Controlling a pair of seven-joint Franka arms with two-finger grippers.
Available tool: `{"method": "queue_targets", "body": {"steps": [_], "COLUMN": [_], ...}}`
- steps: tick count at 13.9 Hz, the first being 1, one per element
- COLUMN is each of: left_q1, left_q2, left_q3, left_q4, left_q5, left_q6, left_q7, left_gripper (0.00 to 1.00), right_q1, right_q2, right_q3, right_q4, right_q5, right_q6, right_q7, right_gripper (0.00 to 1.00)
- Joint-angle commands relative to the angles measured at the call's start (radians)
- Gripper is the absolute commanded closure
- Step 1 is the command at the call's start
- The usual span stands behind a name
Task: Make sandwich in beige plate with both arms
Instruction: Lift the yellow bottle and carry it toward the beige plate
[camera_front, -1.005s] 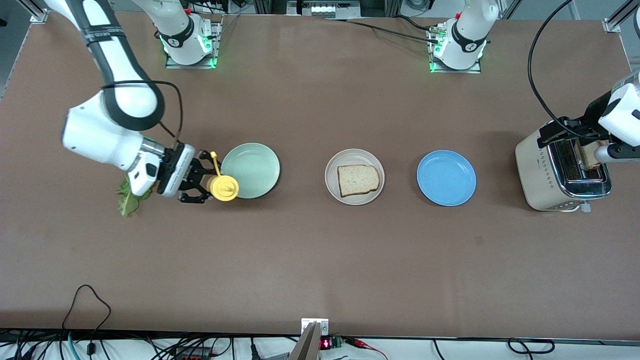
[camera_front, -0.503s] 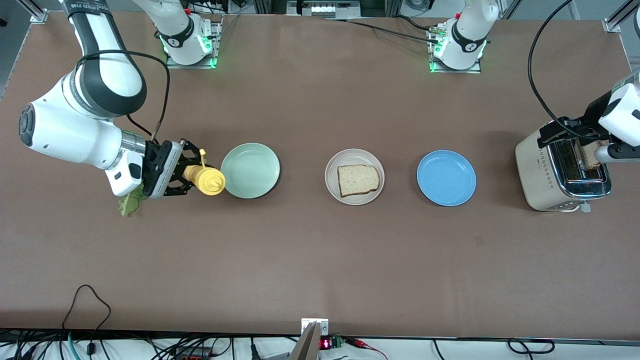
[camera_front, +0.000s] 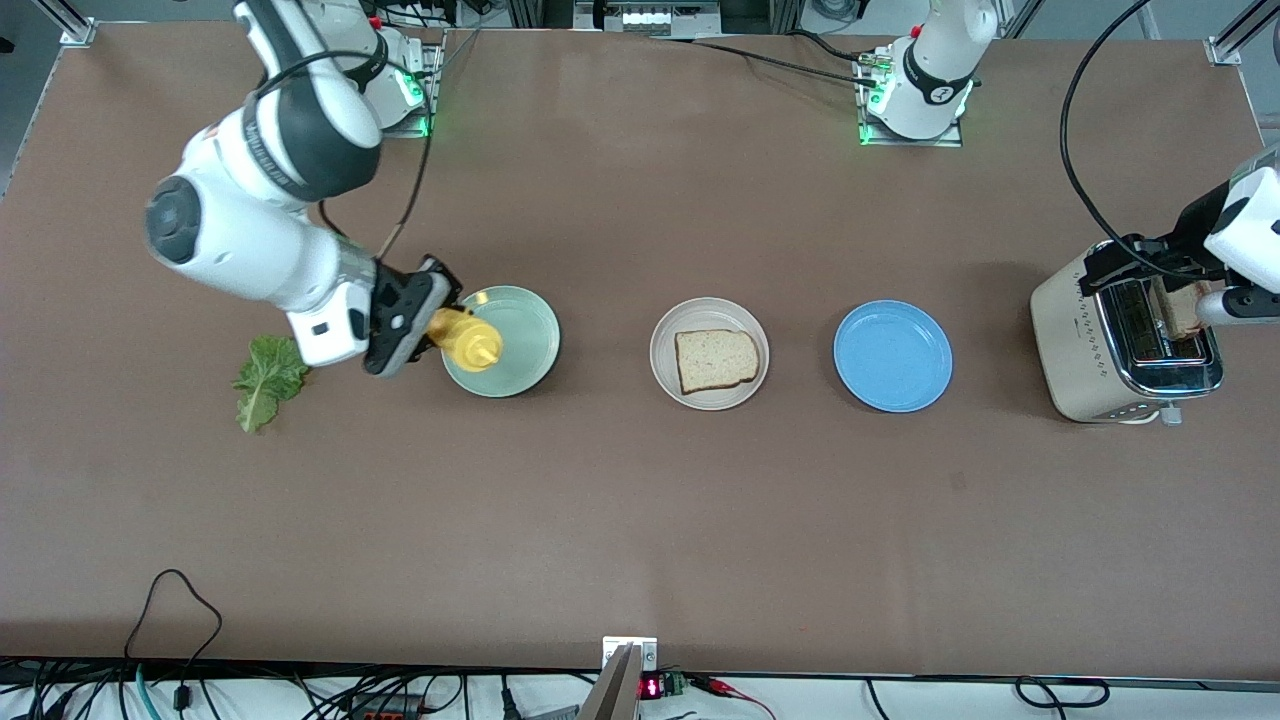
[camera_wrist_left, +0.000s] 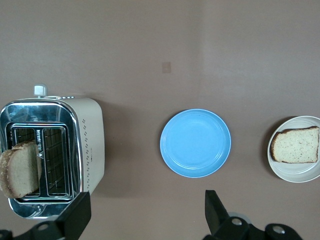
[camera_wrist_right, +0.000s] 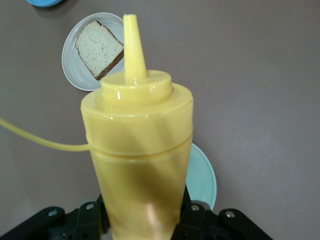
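Observation:
The beige plate (camera_front: 709, 392) sits mid-table with one bread slice (camera_front: 716, 360) lying flat on it; both also show in the right wrist view, the plate (camera_wrist_right: 70, 70) and the slice (camera_wrist_right: 98, 47). A second bread slice (camera_front: 1186, 309) stands in the toaster (camera_front: 1100, 350). A green lettuce leaf (camera_front: 265, 380) lies on the table toward the right arm's end. My right gripper (camera_front: 438, 327) is shut on a yellow squeeze bottle (camera_wrist_right: 137, 150), held over the mint-green plate's (camera_front: 520, 345) rim with its nozzle toward the beige plate. My left gripper (camera_wrist_left: 145, 210) waits open and empty above the toaster's edge.
A blue plate (camera_front: 893, 356) lies between the beige plate and the toaster. The bottle's thin yellow cap strap (camera_wrist_right: 40, 140) trails off to one side. Both arm bases (camera_front: 915, 95) stand along the table's edge farthest from the front camera.
The right arm has lifted and swung the yellow bottle from beside the mint-green plate to over its rim, uncovering the lettuce leaf. The left arm has not moved.

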Motion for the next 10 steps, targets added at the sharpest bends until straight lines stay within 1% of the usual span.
{"method": "queue_targets", "body": {"steps": [1, 3, 6, 7, 8, 10], "left_q1": [0.016, 0.034, 0.081, 0.091, 0.092, 0.092], "left_q2": [-0.019, -0.016, -0.005, -0.005, -0.004, -0.002], "left_q3": [0.004, 0.004, 0.004, 0.004, 0.004, 0.004], "left_q4": [-0.01, -0.01, -0.01, -0.01, -0.01, -0.01], "left_q5": [-0.013, -0.04, -0.094, -0.102, -0.102, -0.1], "left_q6": [-0.003, -0.003, -0.003, -0.003, -0.003, -0.003], "left_q7": [0.006, 0.008, 0.011, 0.016, 0.017, 0.019], "left_gripper": [0.0, 0.0, 0.0, 0.0, 0.0, 0.0], "right_q1": [0.042, 0.066, 0.14, 0.163, 0.191, 0.243], "right_q2": [0.004, 0.03, 0.065, 0.078, 0.097, 0.166], "right_q3": [0.04, 0.073, 0.073, 0.073, 0.073, 0.073], "right_q4": [0.01, 0.01, 0.011, 0.011, 0.023, 0.094], "right_q5": [-0.097, -0.178, -0.276, -0.289, -0.3, -0.385], "right_q6": [0.021, 0.052, 0.076, 0.098, 0.107, 0.106], "right_q7": [0.129, 0.178, 0.243, 0.247, 0.261, 0.28], "right_gripper": [0.91, 0.91, 0.92, 0.92, 0.91, 0.91]}}
